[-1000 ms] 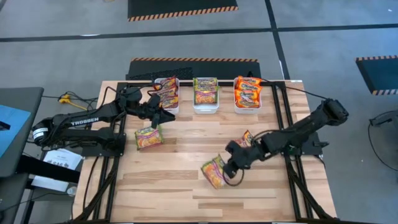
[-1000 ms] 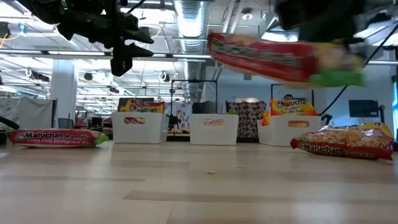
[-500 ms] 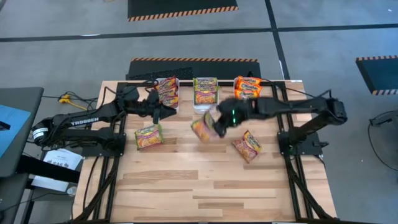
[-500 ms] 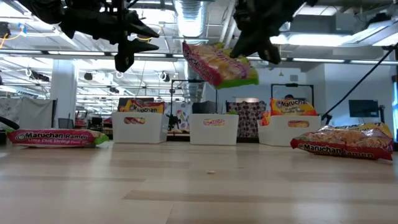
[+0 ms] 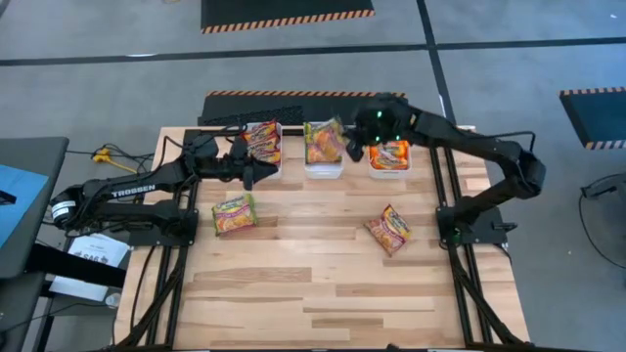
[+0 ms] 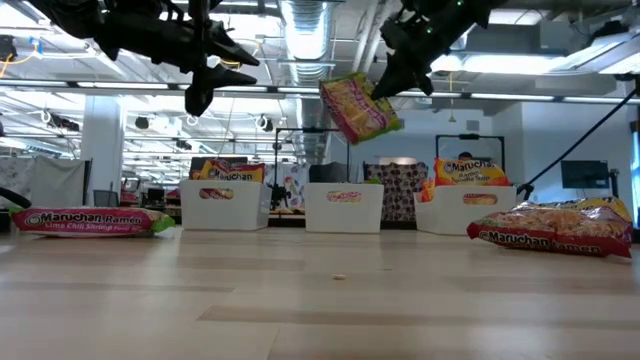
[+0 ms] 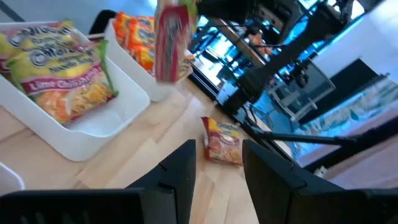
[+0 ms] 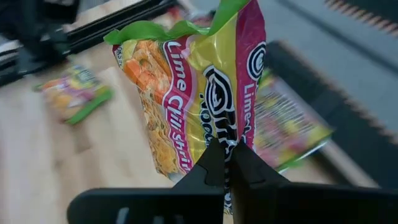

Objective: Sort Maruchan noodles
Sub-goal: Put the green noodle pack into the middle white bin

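My right gripper (image 5: 353, 150) is shut on a green-edged Maruchan packet (image 5: 326, 142), held in the air over the middle white bin (image 5: 324, 172) at the table's far edge. In the low view the packet (image 6: 358, 106) hangs high above the bins. My left gripper (image 5: 256, 172) hovers open near the left bin (image 5: 275, 172), with nothing between its fingers (image 7: 180, 167). A green-edged packet (image 5: 233, 212) and an orange-edged one (image 5: 388, 229) lie flat on the wood. All three bins hold packets. My right gripper pinches the packet between its two fingers (image 8: 211, 163) at one end edge (image 8: 219, 143); the opposite, green-crimped end (image 8: 168, 28) points away from them. The fingers come from the table's right, slanting down. The packet hangs tilted (image 6: 358, 106), clear of the bin below.
The right bin (image 5: 389, 170) holds orange packets and the left one red-edged ones. Black frame rails run along both table sides (image 5: 460, 254). Open wood lies across the table's middle and near half (image 5: 313, 284).
My right gripper has swung from the table's near middle toward the far edge and up, rolling as it went. It carried the packet lifted clear to above the middle bin. My left gripper has tipped up a little in place.
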Motion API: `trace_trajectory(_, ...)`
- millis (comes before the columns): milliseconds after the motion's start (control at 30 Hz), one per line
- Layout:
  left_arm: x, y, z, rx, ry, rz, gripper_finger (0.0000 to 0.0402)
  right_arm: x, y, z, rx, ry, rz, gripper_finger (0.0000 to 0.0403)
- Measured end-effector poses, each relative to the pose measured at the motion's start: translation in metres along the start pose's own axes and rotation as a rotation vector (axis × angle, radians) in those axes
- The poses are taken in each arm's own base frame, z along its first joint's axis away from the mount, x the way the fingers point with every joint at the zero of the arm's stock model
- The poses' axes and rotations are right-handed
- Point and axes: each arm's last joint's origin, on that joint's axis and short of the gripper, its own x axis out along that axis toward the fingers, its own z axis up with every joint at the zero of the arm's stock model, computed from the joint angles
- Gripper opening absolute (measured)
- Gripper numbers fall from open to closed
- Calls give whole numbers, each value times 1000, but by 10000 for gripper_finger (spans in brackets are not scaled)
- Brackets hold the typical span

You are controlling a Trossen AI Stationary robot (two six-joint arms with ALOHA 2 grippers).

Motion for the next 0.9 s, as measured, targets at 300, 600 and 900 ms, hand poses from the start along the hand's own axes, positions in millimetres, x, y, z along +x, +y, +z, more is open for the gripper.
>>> trace_trajectory(300, 0, 1, 1, -18, -38, 49, 116, -19, -38, 33, -146, -158, -115, 10)
trace_trajectory(600, 0, 2, 1, -26, -41, 52, 116, -36, -43, 55, -203, -239, -197, 10)
trace_trajectory(900, 0, 2, 1, 4, -49, 65, 116, -22, -31, 67, -220, -83, -192, 11)
